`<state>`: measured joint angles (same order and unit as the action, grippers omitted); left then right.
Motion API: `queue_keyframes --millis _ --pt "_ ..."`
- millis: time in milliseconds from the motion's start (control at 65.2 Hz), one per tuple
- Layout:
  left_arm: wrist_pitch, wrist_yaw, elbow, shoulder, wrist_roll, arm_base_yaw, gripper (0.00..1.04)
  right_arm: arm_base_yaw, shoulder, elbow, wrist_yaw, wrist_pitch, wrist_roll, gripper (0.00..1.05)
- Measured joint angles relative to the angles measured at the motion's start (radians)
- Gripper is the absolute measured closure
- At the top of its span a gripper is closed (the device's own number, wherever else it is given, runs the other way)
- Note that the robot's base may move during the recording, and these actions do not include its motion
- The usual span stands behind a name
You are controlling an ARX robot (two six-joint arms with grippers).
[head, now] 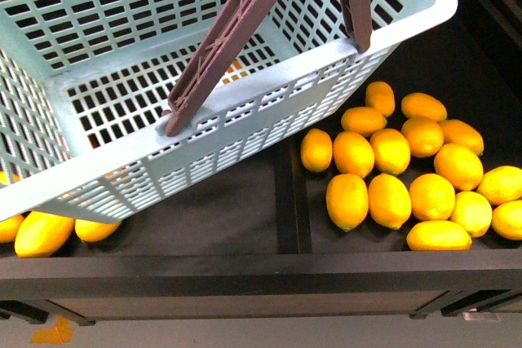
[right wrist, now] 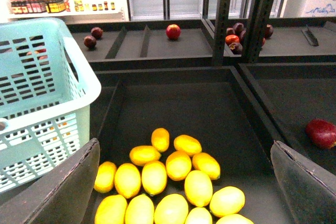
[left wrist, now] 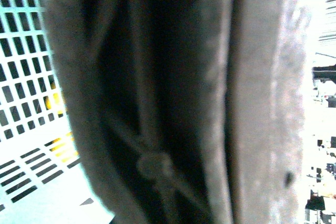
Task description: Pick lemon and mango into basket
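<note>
**A:** In the front view we are seeing neither arm. The basket is hanging tilted above the dark shelf, and its brown handles are running up out of the picture.

**B:** We are finding the lemons heaped in the right compartment, beside the basket and outside it. A few mangoes are peeking out from under its left corner.

**A:** In the left wrist view we are staring straight at a handle, blurred and filling the picture. The basket's slotted wall is showing at one side, with something yellow behind the slots.

**B:** We are not making out any fingers there, so we cannot tell whether the left gripper is open or clamped.

**A:** In the right wrist view the right gripper is hovering in front of the lemons, facing forward across the pile. Its fingers are spread wide and are holding nothing.

**B:** We are also seeing the basket just beside that pile, and red fruits lying on the shelves behind.
</note>
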<state>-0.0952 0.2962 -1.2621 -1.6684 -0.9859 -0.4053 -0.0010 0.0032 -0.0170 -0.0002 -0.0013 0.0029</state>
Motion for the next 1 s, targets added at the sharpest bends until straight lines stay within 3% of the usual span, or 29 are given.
queue_keyframes --millis 184,261,322,475,705,996 --pt "0.000 -0.002 0.002 0.000 0.001 0.000 0.91 -0.007 0.023 -0.013 -0.023 -0.025 0.013 0.09" --pt "0.000 -0.003 0.002 0.000 0.001 0.003 0.91 -0.069 0.232 -0.139 -0.168 -0.302 0.100 0.09" --pt "0.002 -0.002 0.002 0.002 0.003 0.001 0.91 -0.121 0.379 -0.187 -0.213 -0.325 0.120 0.09" --pt "0.002 0.002 0.003 0.002 0.000 -0.001 0.91 -0.243 0.732 -0.273 -0.226 -0.108 0.111 0.09" --pt "0.002 0.000 0.003 0.003 0.004 0.000 0.91 -0.255 1.321 -0.445 -0.114 0.291 -0.048 0.09" --pt "0.002 -0.001 0.003 0.003 0.004 0.000 0.91 -0.235 1.860 -0.701 -0.071 0.291 -0.155 0.09"
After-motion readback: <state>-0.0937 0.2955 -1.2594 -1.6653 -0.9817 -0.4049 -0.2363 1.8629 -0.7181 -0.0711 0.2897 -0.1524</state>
